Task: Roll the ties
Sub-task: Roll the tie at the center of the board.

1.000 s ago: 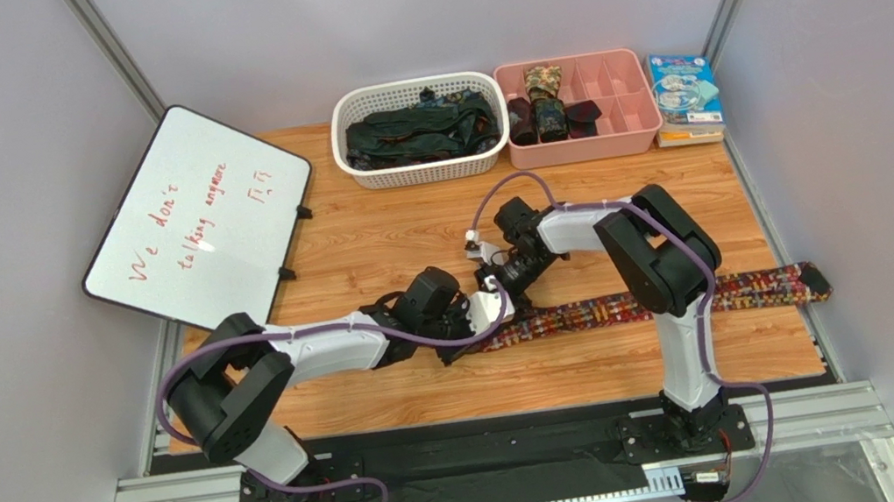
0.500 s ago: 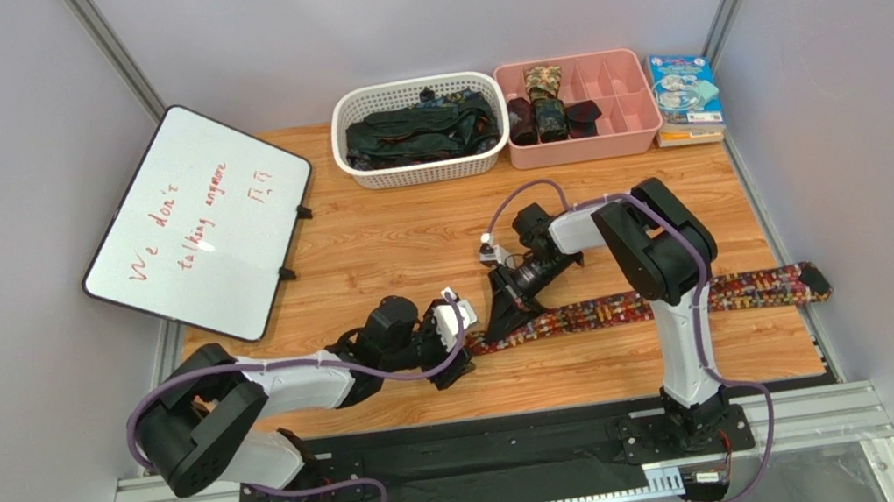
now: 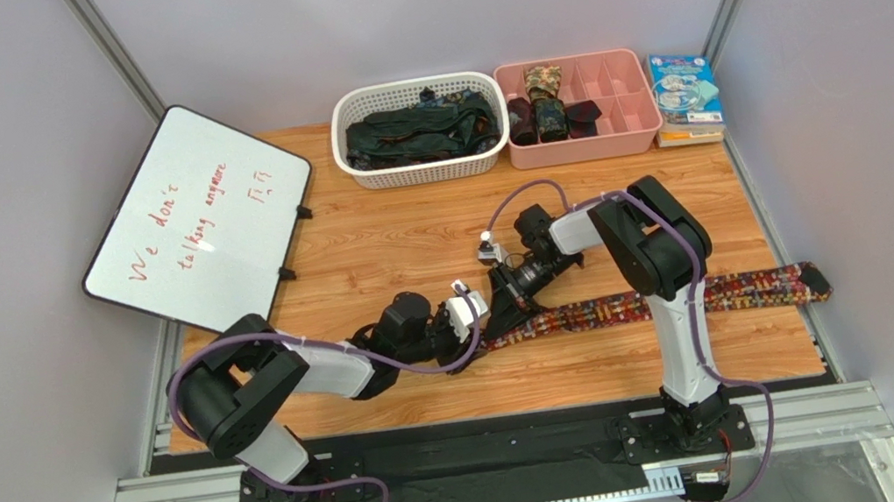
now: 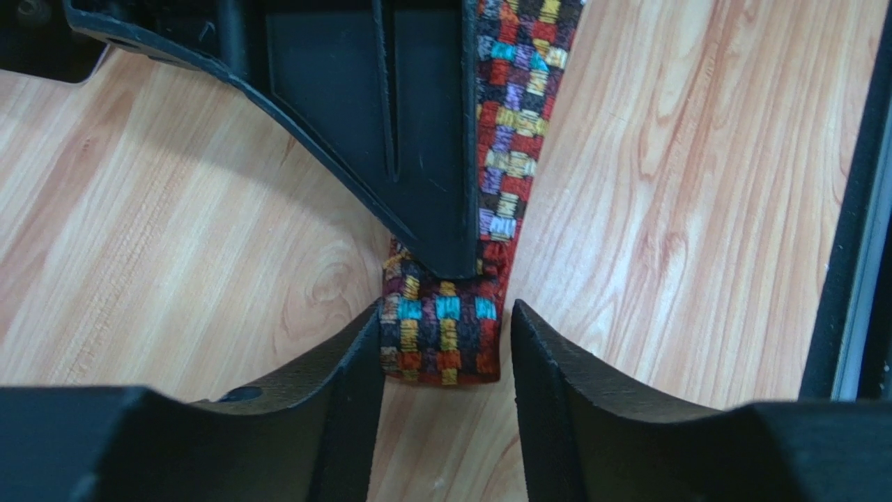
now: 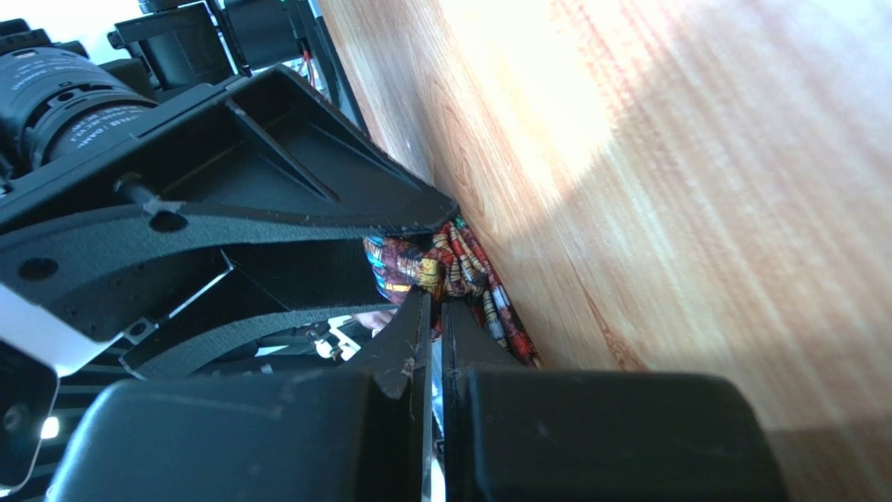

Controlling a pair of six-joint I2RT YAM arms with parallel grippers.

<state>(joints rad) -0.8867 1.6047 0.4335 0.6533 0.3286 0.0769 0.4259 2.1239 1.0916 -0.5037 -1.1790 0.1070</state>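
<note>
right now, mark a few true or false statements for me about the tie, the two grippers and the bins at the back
1. The patterned tie lies stretched out on the table, not rolled. True.
2. The left gripper is clamped shut on the tie. False: its jaws are open, with one finger on each side of the tie's end.
3. The right gripper is shut, with its tips at the tie's end. True.
4. The white basket has nothing in it. False: it holds dark ties.
5. Rolled ties sit at the left end of the pink tray. True.
</note>
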